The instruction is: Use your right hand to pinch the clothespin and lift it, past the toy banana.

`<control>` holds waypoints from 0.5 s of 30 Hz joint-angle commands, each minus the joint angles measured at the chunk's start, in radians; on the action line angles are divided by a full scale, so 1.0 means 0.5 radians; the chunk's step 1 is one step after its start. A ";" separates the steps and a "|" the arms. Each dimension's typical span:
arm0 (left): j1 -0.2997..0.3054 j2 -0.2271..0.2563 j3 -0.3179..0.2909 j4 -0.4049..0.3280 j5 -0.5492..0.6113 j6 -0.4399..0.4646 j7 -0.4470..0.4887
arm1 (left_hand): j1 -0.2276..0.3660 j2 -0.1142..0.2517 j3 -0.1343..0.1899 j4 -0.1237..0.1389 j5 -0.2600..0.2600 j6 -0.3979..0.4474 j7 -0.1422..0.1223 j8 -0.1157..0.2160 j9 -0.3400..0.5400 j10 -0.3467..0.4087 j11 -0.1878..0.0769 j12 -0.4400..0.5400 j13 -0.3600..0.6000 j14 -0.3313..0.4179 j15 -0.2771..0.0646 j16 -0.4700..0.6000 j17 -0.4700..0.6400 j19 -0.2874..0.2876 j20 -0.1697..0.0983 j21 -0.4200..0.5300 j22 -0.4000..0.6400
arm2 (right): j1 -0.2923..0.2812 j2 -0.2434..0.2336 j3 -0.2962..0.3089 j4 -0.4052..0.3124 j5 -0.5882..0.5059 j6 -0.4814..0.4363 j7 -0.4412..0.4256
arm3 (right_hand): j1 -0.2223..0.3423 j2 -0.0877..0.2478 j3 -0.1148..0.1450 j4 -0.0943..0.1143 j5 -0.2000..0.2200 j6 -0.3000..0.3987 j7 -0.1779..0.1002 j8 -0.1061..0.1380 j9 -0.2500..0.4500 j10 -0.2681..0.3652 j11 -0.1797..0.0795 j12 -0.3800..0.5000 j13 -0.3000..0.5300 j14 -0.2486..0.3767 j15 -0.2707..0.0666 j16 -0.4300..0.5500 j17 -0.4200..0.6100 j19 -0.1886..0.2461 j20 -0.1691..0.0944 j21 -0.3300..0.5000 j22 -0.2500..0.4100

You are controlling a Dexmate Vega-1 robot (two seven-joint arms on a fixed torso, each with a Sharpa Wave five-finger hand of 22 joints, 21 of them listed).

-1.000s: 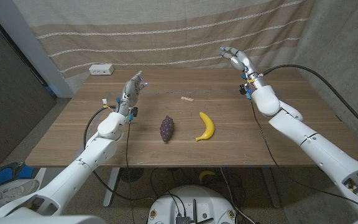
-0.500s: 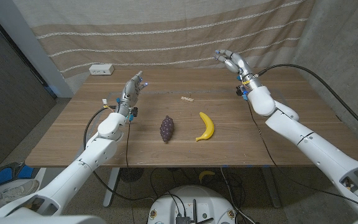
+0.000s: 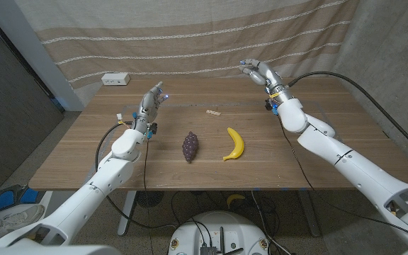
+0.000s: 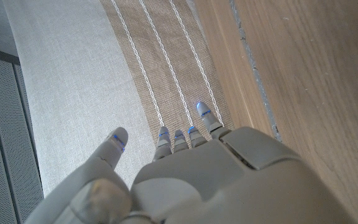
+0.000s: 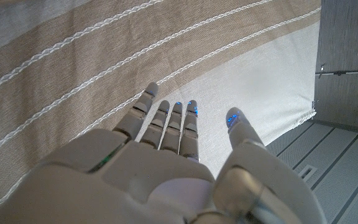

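Note:
A small wooden clothespin (image 3: 213,112) lies on the table, beyond the yellow toy banana (image 3: 234,144) as seen from the head. My right hand (image 3: 258,71) hangs in the air above the far right part of the table, fingers spread and holding nothing, to the right of the clothespin and well above it. In the right wrist view the right hand (image 5: 166,162) faces the striped curtain. My left hand (image 3: 153,97) stays raised over the left part of the table, open and empty; the left wrist view shows the left hand (image 4: 185,168) near the table's far edge.
A purple toy grape bunch (image 3: 190,146) lies left of the banana. A white power strip (image 3: 115,79) sits at the far left corner of the wooden table (image 3: 275,159). A striped curtain (image 3: 190,35) hangs behind the table.
My right hand has moved left, toward the clothespin, over the two earlier frames. The left arm and the objects have stayed put.

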 commanded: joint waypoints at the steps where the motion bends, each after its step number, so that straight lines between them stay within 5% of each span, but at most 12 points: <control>1: -0.004 -0.008 -0.002 0.013 -0.012 0.002 -0.003 | -0.030 0.033 0.005 -0.010 -0.004 0.008 -0.014 0.013 0.012 0.002 0.012 0.017 0.006 0.002 0.012 -0.007 0.004 0.005 0.015 -0.007 0.006 | 0.057 0.009 -0.080 0.003 -0.114 -0.088 -0.007 | 0.058 -0.058 -0.028 0.001 -0.009 0.189 -0.002 0.056 0.006 0.072 0.008 0.028 0.012 0.042 -0.083 0.031 0.024 0.044 0.008 0.022 0.005; 9: -0.007 -0.010 -0.001 0.019 -0.011 -0.002 -0.004 | -0.033 0.034 0.008 -0.016 -0.004 0.026 -0.017 0.016 0.012 0.013 0.019 0.020 0.006 0.005 0.012 -0.007 0.005 0.014 0.019 -0.016 0.006 | 0.093 0.032 -0.129 0.044 -0.189 -0.085 -0.047 | 0.088 -0.110 -0.056 -0.010 -0.037 0.227 -0.032 0.051 0.006 0.119 0.004 0.039 0.013 0.092 -0.114 0.056 0.032 0.100 0.000 0.039 0.005; 15: -0.013 -0.013 0.000 0.020 -0.011 0.003 -0.001 | -0.035 0.034 0.009 -0.019 -0.005 0.034 -0.014 0.016 0.012 0.017 0.021 0.021 0.007 0.006 0.012 -0.007 0.005 0.018 0.020 -0.023 0.007 | 0.117 0.059 -0.174 0.073 -0.291 -0.124 -0.111 | 0.223 -0.147 -0.039 -0.038 -0.060 0.257 -0.077 0.049 0.007 0.153 -0.028 0.043 0.013 0.132 -0.140 0.073 0.033 0.151 -0.017 0.052 0.005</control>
